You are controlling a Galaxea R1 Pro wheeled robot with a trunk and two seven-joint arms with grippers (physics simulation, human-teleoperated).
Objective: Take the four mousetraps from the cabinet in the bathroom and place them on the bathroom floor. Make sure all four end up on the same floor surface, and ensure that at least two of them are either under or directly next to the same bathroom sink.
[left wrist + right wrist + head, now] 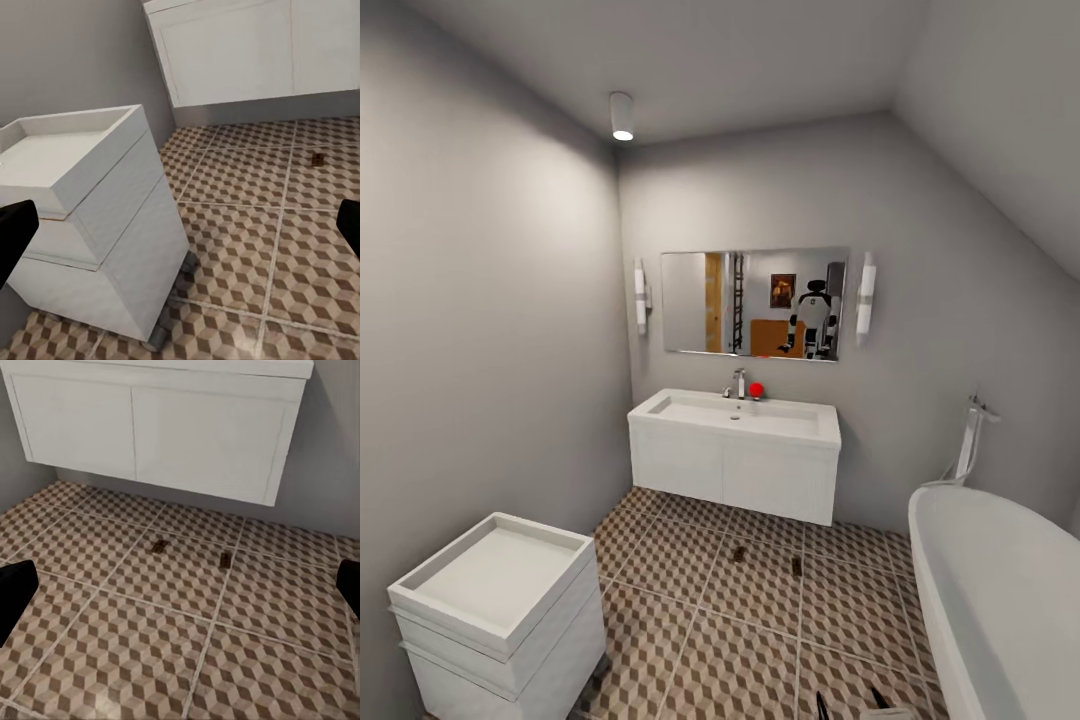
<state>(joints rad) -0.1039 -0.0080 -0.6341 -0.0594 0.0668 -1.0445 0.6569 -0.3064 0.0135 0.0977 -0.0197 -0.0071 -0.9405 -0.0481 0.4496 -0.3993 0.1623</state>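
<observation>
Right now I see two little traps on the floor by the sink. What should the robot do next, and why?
Probably turn away and go for the other traps. Only two mousetraps lie on the bathroom floor in front of the sink cabinet, and both the left gripper and right gripper look open and empty.

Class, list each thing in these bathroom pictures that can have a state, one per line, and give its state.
Ceiling lamp: lit.
Sink cupboard doors: closed.
Two mousetraps: flat on the floor, apart.
Left claw: open, empty.
Right claw: open, empty.
</observation>
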